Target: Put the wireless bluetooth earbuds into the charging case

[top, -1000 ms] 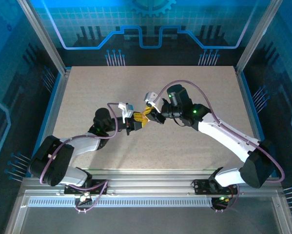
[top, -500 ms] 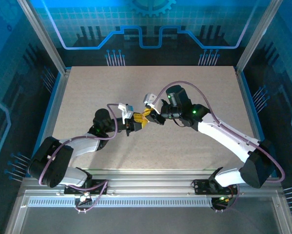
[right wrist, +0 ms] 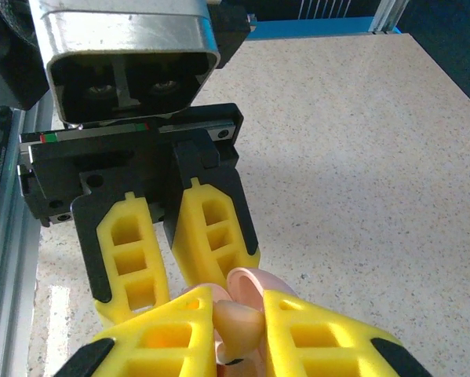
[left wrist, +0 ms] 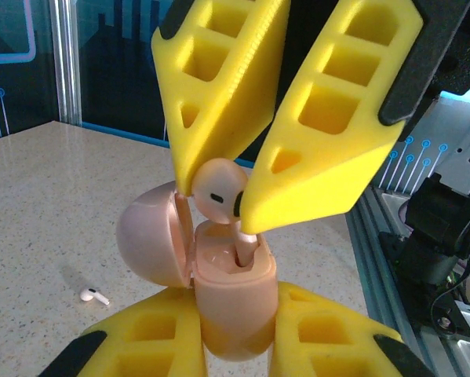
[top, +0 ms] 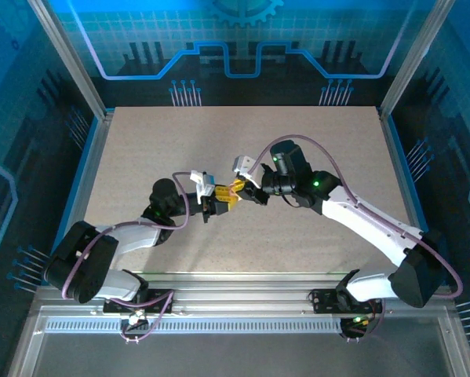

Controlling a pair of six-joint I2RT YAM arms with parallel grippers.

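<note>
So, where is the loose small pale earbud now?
In the left wrist view, the small pale earbud lies on the speckled tabletop, lower left, apart from the round pink charging case.

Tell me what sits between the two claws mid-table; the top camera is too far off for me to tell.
Observer: The left claw grips a pink case, with its lid swung open.
Reviewer: And the right one?
Observer: The right claw pinches an earbud, whose stem reaches down into the open case.
Reviewer: Where's the other one?
Observer: The second earbud lies on the table, apart from the case.
</note>
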